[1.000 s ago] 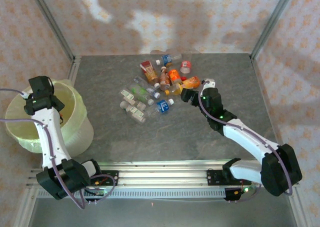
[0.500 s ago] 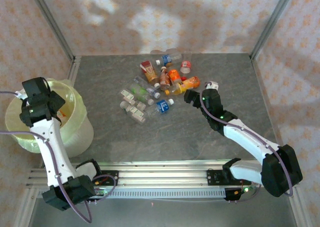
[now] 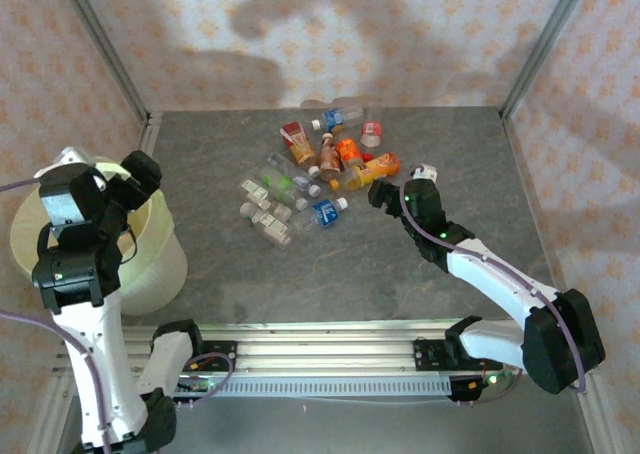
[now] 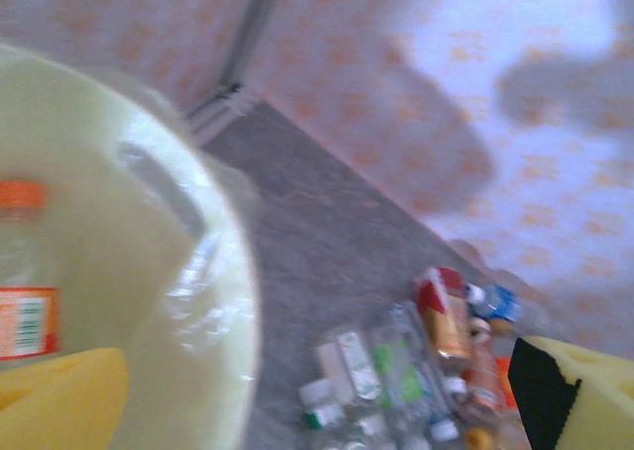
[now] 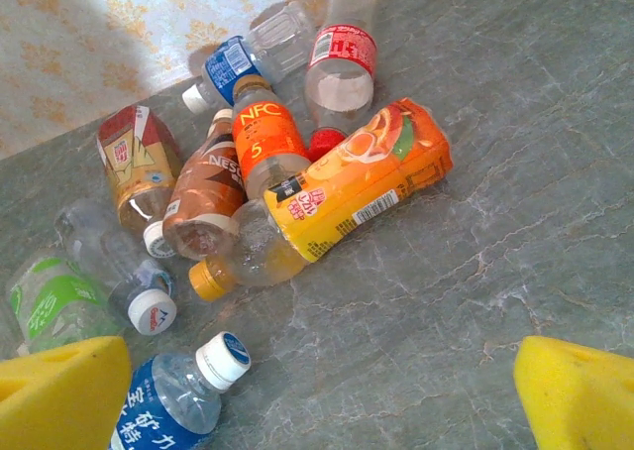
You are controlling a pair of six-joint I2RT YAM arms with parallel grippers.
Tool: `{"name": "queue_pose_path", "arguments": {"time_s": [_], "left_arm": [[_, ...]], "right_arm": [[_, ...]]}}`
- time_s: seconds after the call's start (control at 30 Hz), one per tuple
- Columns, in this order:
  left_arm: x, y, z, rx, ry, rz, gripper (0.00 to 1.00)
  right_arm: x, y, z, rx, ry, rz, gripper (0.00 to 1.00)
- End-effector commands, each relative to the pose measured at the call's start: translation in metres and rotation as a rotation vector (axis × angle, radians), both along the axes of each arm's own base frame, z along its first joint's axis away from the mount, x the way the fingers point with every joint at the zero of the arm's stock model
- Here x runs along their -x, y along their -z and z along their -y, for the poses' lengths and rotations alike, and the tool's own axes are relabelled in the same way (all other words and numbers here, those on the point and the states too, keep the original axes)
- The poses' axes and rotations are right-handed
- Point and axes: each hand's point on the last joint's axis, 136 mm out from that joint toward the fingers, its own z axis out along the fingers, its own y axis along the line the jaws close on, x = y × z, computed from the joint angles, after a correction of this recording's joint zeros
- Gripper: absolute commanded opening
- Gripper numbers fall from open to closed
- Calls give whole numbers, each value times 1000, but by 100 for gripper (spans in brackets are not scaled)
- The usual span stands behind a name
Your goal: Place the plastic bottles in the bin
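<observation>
Orange-capped bottle [image 4: 25, 316] inside bin [image 4: 220, 281], left wrist view

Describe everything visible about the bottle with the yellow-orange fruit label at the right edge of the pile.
The yellow-orange bottle is clear plastic, most of its length wrapped in a yellow-to-orange sleeve printed with an orange fruit picture and a barcode. Its bare neck end looks empty and is closed with an orange-yellow cap. It lies on its side on the grey table, at the right edge of the pile. The orange NFC bottle and the brown-labelled bottle lie against it.
</observation>
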Motion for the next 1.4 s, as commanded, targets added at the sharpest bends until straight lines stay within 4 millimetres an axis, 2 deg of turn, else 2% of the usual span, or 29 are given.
{"name": "queue_pose_path", "arguments": {"time_s": [0.0,0.1,0.3,0.37,0.47,0.67,0.83,0.93,1.2,1.37], "left_arm": [[-6,-19,9,13,1,82,99],[-24,-12,33,2,92,30,99],[-69,3,105,-204,240,-85,99],[-82,15,126,-235,259,-118,99],[-97,45,146,-216,226,-181,100],[-117,140,181,-65,228,-354,100],[-121,216,200,10,224,-492,100],[-118,247,200,34,194,-531,100],[-119,310,183,118,101,-517,100],[-118,325,184,110,134,-549,100]], "right_arm": [[2,4,8,5,33,-5,99],[1,5,7,-8,37,-7,99],[2,4,7,-21,45,-15,99],[3,4,9,-19,52,-16,99],[6,6,13,-7,65,-17,99],[11,8,22,26,88,-21,99],[13,9,27,38,105,-20,99],[14,8,27,34,105,-23,99],[14,9,26,15,105,-23,99],[15,9,26,19,101,-25,99]]}}
